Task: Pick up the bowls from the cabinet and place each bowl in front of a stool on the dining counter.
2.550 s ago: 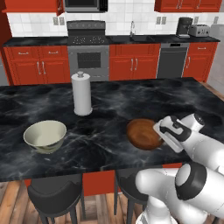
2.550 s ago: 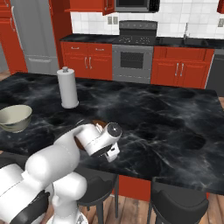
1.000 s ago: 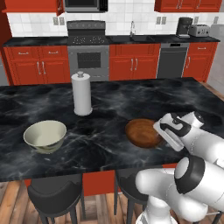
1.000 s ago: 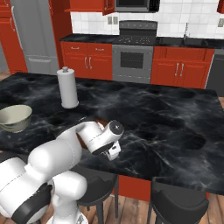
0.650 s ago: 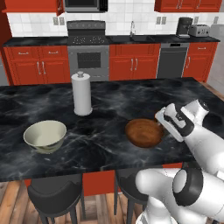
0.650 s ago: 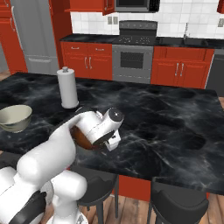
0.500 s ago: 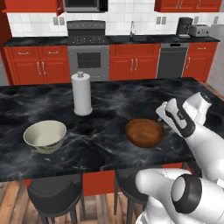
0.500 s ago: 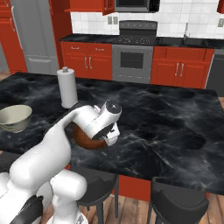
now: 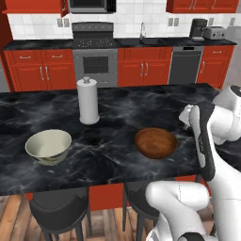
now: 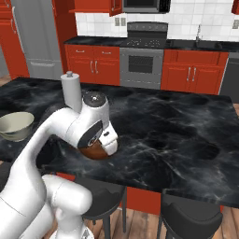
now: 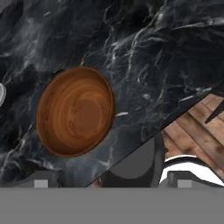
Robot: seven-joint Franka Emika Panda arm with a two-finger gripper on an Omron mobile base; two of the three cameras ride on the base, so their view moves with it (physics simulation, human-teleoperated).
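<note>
A: While the left base view looks over the bench (image 9: pixel 117 117), where do the bowls sit?

B: The cream bowl (image 9: pixel 48 146) stands near the front edge toward the left end; the reddish-brown bowl (image 9: pixel 156 142) stands near the same edge further right, a paper towel roll (image 9: pixel 88 100) behind and between them. Two stools (image 9: pixel 59 209) tuck under that edge.

A: And the right base view?

B: The arm covers most of the brown bowl (image 10: pixel 93 153); the cream bowl (image 10: pixel 15 125) is at the left end.

A: The hand view?

B: The hand (image 11: pixel 109 183) hangs above the brown bowl (image 11: pixel 75 111), fingers spread wide, gripping nothing; a stool seat (image 11: pixel 135 164) shows past the bench edge.
</note>
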